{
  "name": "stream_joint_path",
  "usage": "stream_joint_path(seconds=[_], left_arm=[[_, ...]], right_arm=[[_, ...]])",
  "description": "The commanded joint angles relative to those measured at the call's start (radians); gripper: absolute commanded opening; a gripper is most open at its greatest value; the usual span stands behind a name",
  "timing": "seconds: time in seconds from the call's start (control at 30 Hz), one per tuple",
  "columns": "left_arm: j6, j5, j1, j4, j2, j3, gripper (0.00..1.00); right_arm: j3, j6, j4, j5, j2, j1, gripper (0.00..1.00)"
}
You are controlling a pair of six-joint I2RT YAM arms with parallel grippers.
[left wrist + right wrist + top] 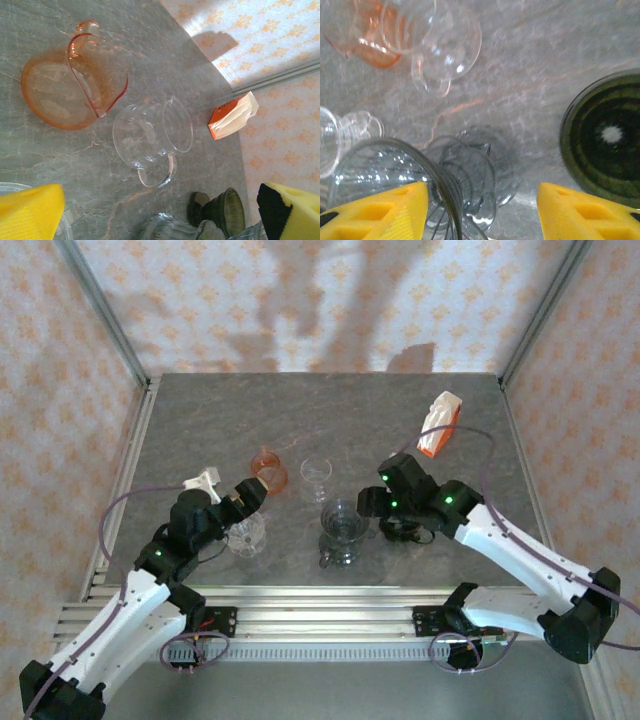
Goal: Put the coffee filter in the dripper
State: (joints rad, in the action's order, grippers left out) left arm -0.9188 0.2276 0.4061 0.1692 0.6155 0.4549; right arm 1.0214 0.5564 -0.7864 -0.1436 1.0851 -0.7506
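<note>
Grey table (pixel 230 410): L tool (pixel 160 215) & R tool (pixel 482 210) apart; wrist cams show green dripper (pixel 602 140).

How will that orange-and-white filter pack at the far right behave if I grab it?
The filter pack looks like thin paper in a soft wrapper: probably light, and likely to squash when pinched. Its white sheets show at the open end, so some may slip out if tilted. Flat-sided rather than round, it should slide rather than roll.
</note>
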Motion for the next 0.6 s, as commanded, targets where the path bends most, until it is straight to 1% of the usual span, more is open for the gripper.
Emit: stream_joint_path(seconds=[0.0, 0.13, 0.2, 0.3, 0.37, 0.43, 0.57], left_arm=[[-0.014, -0.026, 0.005, 0.023, 0.010, 0.019, 0.99], [0.012, -0.005, 0.006, 0.050, 0.034, 0.043, 1.00], [0.018, 0.015, 0.005, 0.036, 0.041, 0.041, 0.99], [0.010, 0.022, 0.005, 0.025, 0.039, 0.032, 0.95], [0.007, 0.020, 0.006, 0.027, 0.035, 0.029, 0.90], [0.009, 0.022, 0.005, 0.030, 0.032, 0.028, 0.90], [0.012, 0.019, 0.006, 0.034, 0.035, 0.030, 0.89]], right_arm=[[0.084, -0.040, -0.030, 0.153, -0.029, 0.058, 0.60], [0.121, -0.080, 0.034, 0.093, 0.015, 0.238, 0.59], [0.145, -0.104, 0.065, 0.095, 0.061, 0.325, 0.59], [0.190, -0.122, 0.104, 0.121, 0.158, 0.451, 0.57], [0.222, -0.136, 0.128, 0.160, 0.230, 0.517, 0.56], [0.261, -0.145, 0.140, 0.199, 0.304, 0.560, 0.54], [0.353, -0.133, 0.133, 0.200, 0.466, 0.644, 0.51]])
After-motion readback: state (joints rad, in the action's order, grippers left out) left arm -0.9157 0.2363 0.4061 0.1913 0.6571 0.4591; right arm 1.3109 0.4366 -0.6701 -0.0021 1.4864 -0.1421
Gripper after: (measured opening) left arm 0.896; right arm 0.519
